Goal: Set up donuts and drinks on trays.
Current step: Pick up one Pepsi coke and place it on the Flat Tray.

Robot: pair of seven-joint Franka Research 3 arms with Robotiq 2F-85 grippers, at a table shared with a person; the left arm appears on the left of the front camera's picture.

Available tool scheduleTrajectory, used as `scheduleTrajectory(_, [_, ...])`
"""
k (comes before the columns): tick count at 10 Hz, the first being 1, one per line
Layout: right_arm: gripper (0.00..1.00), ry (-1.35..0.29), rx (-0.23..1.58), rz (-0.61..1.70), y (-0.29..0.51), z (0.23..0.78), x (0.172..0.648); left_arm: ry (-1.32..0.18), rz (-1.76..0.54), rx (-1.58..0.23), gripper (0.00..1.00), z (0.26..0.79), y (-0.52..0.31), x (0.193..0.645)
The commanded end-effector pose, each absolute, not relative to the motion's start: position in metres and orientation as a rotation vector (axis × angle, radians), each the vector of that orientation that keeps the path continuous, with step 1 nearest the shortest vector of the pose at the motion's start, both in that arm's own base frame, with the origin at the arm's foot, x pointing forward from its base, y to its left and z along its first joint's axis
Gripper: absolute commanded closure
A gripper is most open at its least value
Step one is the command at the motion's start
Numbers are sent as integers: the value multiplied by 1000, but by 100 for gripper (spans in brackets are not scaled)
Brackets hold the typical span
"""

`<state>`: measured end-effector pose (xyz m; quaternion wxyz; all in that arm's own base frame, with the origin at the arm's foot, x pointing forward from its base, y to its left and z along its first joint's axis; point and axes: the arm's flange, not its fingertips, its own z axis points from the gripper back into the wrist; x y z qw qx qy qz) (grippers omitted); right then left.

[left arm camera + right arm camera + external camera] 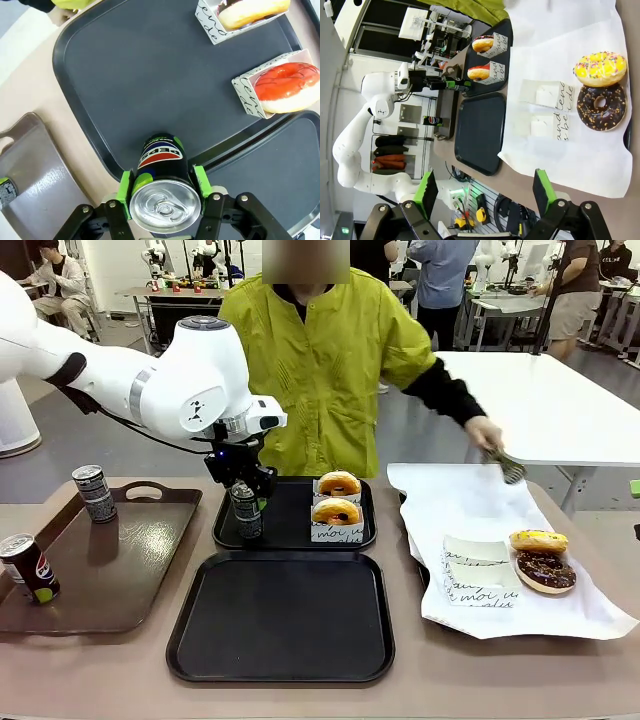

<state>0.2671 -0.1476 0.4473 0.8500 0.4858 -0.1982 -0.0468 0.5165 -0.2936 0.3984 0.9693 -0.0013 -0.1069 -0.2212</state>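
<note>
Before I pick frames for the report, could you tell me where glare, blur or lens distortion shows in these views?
Front view: light glares off the glossy brown tray; the person's hand looks slightly blurred. Left wrist view: the can at the left claw looms large; the black tray's rim bows. Right wrist view: everything stands sideways; the white paper looks washed out.

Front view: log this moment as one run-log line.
left gripper around upright can | can on far tray with two donuts | right gripper open, empty
</note>
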Motion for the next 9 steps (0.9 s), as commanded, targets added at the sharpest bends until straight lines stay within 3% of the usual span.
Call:
scheduleTrajectory(1, [0, -420, 1026, -99, -148, 447, 269, -246, -409, 23, 5, 399, -300, 525])
scheduleTrajectory(2, [0, -420, 1026, -99, -148, 447, 269, -246, -405, 21, 0, 398, -299, 525])
scheduleTrajectory(6, [0, -420, 1026, -99, -148, 447, 269, -225, -390, 8, 0, 403, -296, 521])
scheduleTrajectory(9, [0, -420, 1026, -99, -148, 447, 269, -247, -382, -13, 0, 463, -277, 495])
